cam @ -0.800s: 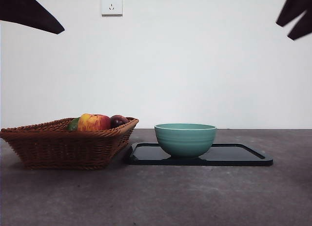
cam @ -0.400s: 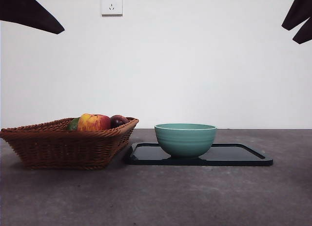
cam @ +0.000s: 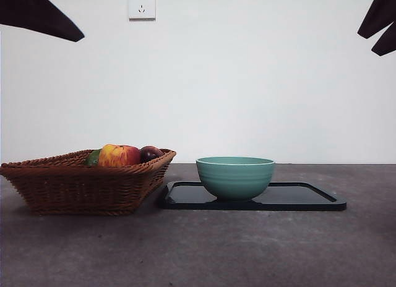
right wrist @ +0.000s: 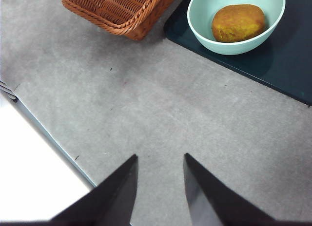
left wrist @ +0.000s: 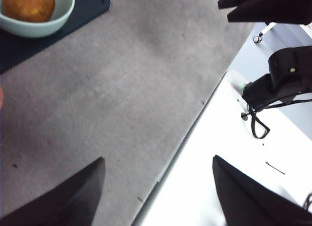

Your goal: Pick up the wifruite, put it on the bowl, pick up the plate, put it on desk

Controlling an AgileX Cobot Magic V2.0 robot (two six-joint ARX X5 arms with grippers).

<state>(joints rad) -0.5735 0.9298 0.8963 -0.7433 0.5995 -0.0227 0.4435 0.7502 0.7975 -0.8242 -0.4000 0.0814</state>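
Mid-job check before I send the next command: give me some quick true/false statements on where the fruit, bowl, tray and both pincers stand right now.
1. The wifruite lies inside the bowl. True.
2. The bowl stands in the wicker basket. False: it stands on the dark tray, beside the basket.
3. The left pincer holds the wifruite. False: it is open and empty, above the desk.
4. The right pincer is open, holding nothing. True.
5. An apple sits in the basket. True.
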